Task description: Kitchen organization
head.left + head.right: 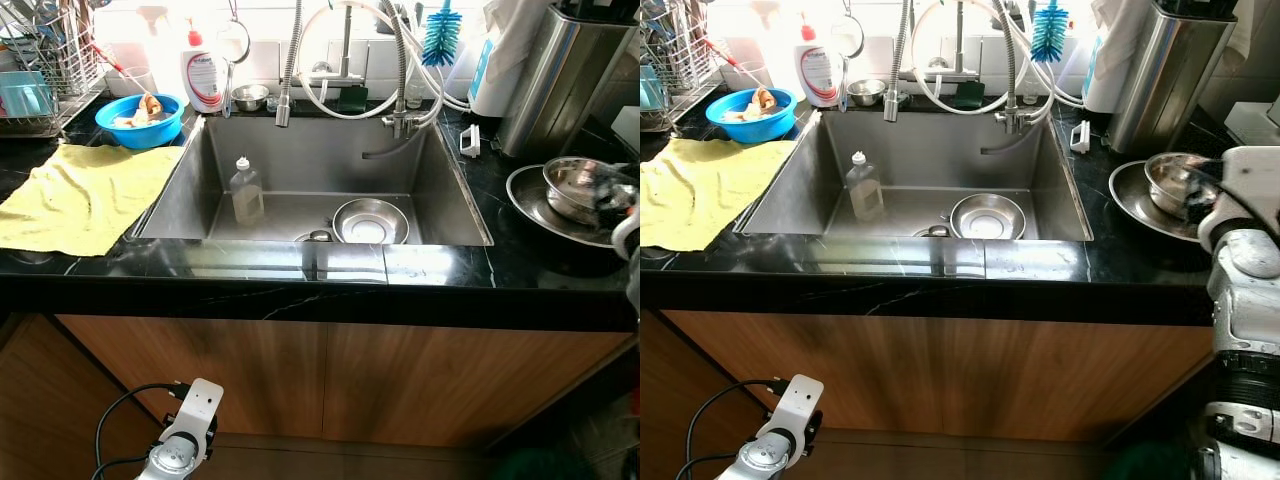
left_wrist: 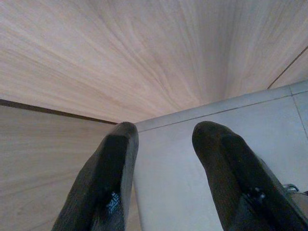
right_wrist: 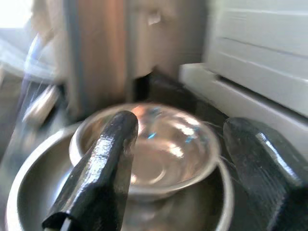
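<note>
Sink (image 1: 200, 190): set in the black stone counter (image 1: 540, 265), between cloth and dishes.
In sink: clear plastic bottle (image 1: 246, 190) left, round steel bowl (image 1: 370, 221) right.
Left of sink: yellow cloth (image 1: 85, 195); blue plastic bowl (image 1: 140, 120) behind it.
Right of sink: small steel bowl (image 1: 1175, 182) in a wide steel dish (image 1: 1130, 195).

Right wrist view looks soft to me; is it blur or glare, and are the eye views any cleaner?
Right wrist view: motion blur smears the steel bowl and its plate. Eye views: sharp, but window glare washes out the backsplash and streaks the counter edge.
</note>
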Controlling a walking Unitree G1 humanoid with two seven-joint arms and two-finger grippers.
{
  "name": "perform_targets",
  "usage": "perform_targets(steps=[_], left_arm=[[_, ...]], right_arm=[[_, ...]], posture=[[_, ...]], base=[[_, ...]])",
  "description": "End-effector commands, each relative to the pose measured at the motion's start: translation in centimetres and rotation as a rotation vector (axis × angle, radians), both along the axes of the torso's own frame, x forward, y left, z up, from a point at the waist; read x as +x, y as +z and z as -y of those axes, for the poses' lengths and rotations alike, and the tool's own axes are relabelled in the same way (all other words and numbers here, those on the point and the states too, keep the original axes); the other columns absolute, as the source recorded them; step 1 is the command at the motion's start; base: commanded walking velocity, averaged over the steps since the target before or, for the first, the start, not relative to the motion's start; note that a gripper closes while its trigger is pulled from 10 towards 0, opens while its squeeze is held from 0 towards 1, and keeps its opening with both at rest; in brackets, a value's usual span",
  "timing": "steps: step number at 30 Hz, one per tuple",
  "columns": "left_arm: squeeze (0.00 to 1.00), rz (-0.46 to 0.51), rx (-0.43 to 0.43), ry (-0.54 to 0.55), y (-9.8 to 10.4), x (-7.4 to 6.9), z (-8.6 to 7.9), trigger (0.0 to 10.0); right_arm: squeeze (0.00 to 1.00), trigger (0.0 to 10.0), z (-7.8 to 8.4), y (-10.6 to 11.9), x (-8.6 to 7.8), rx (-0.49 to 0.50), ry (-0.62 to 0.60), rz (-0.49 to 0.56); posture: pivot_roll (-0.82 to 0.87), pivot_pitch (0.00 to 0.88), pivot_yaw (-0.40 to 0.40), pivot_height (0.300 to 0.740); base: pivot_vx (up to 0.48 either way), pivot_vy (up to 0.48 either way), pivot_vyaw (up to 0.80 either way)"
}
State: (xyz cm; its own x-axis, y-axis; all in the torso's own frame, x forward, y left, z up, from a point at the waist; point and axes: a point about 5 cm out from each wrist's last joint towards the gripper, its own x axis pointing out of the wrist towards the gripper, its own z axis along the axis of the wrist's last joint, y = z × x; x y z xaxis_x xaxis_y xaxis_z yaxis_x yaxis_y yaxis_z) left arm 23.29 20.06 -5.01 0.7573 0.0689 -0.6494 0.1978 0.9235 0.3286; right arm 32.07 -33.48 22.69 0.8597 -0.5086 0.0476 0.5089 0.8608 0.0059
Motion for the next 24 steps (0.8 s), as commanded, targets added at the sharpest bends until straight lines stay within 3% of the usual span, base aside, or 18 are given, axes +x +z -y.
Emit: perform_targets(steps=[1, 5, 9, 13, 21, 24], left_arm=[[0.0, -0.016, 0.013, -0.003, -0.1, -0.2, -0.3, 10.0], [0.0, -0.015, 0.014, -0.004, -0.1, -0.1, -0.3, 10.0], [0.0, -0.013, 0.017, -0.002, 0.0, -0.1, -0.4, 10.0], [0.0, -0.012, 0.018, -0.001, 0.0, -0.1, -0.5, 10.0], [0.0, -0.01, 0.017, -0.002, 0.0, -0.1, -0.4, 10.0], [0.0, -0.008, 0.016, 0.0, 0.0, -0.1, -0.5, 10.0]], right_arm=[[0.0, 10.0, 0.4, 0.7, -0.4, 0.06, -0.06, 0.08], [0.0, 10.0, 0.6, -0.4, -0.8, 0.203, -0.11, 0.125], [0.0, 10.0, 0.8, -1.8, -0.9, 0.405, -0.156, 0.178], [0.0, 10.0, 0.5, -1.8, -0.6, 0.458, -0.132, 0.195], [0.0, 10.0, -0.4, -1.4, 0.2, 0.472, -0.036, 0.194], [0.0, 10.0, -1.8, -0.4, 0.6, 0.33, 0.044, 0.205]], posture=[[-0.05, 0.0, 0.027, 0.74], [-0.05, 0.0, 0.028, 0.74], [-0.05, 0.0, 0.027, 0.74], [-0.05, 0.0, 0.028, 0.74], [-0.05, 0.0, 0.027, 0.74], [-0.04, 0.0, 0.025, 0.74]], base=[[0.0, 0.0, 0.0], [0.0, 0.0, 0.0], [0.0, 0.0, 0.0], [0.0, 0.0, 0.0], [0.0, 0.0, 0.0], [0.0, 0.0, 0.0]])
